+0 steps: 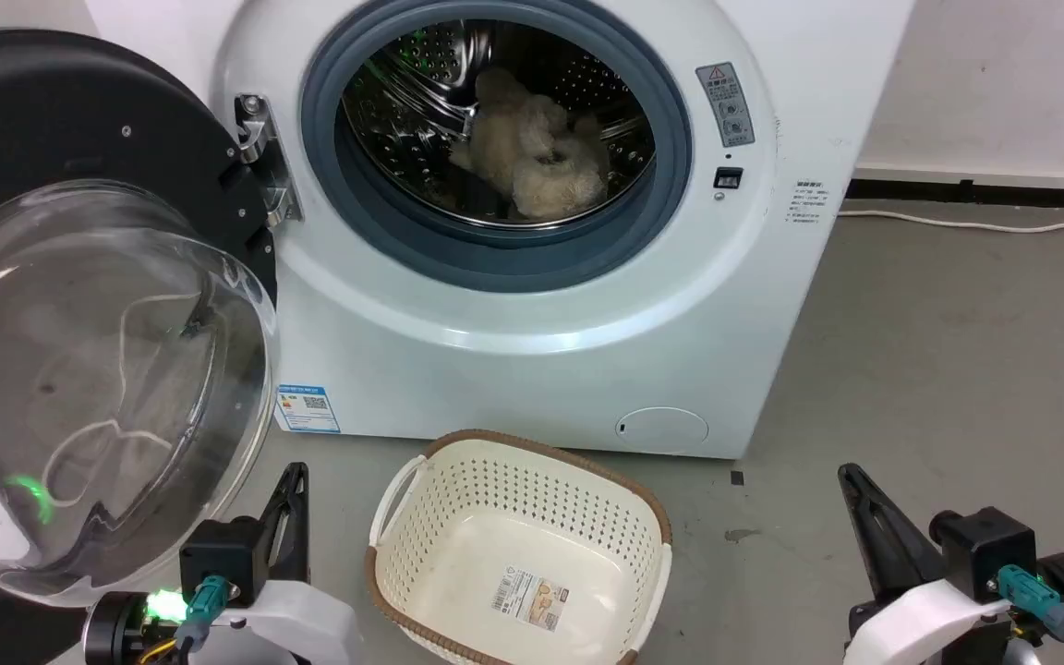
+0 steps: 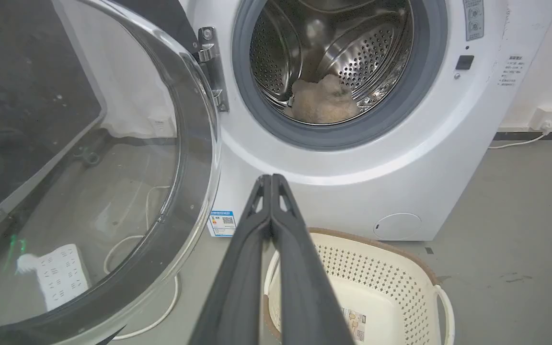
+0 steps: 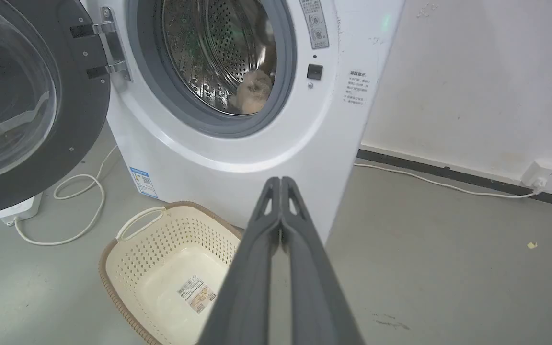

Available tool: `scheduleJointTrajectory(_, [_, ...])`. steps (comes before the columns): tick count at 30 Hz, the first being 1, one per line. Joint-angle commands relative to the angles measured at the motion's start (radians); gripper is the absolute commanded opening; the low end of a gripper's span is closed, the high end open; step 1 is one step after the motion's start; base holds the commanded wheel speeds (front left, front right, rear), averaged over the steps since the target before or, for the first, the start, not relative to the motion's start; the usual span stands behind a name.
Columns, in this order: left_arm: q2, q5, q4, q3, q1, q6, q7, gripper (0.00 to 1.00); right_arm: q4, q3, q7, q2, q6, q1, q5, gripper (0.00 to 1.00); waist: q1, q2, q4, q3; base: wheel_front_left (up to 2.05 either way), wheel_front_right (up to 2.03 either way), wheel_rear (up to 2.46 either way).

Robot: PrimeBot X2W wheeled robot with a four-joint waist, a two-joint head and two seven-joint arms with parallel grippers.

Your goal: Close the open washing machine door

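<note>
Fingers [image 2: 245, 268] pressed together, left gripper [image 2: 271, 178] and right gripper [image 3: 281, 180]; washing machine door [image 1: 52, 102] open, partly cut off.

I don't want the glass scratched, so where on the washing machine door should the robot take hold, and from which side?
Probably the door by its wide black rim, at the edge farthest from the hinge, with the left gripper coming from behind the outer face, jaws shut, and pushing. The glass bowl bulges smooth, offering no hold; the far edge likely gives most leverage.
</note>
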Motion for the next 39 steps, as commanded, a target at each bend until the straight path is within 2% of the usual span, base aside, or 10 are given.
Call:
scheduleJointTrajectory(1, [0.000,0.003,-0.004,0.001,-0.007,0.003,0.000,0.00,-0.005,-0.001,0.000,0.004,0.001,-0.014,-0.005,0.00,0.0000,-0.0001,0.000,0.000,0.00,0.00,0.00])
scheduleJointTrajectory(21, [0.000,0.003,-0.004,0.001,-0.007,0.003,0.000,0.00,-0.005,-0.001,0.000,0.004,0.001,-0.014,-0.005,0.00,0.0000,-0.0001,0.000,0.000,0.00,0.00,0.00])
scheduleJointTrajectory(22, [0.000,0.000,0.000,0.000,0.000,0.000,-0.001,1.00,0.000,0.000,0.000,0.000,0.000,0.000,0.001,1.00,0.0000,-0.0001,0.000,0.000,0.00,0.00,0.00])
scheduleJointTrajectory(39, [0.005,0.002,0.010,-0.030,-0.002,0.001,-0.036,1.00,0.007,-0.010,-0.034,-0.003,0.000,0.015,0.020,1.00,0.0000,-0.0001,0.026,-0.008,0.00,0.00,0.00])
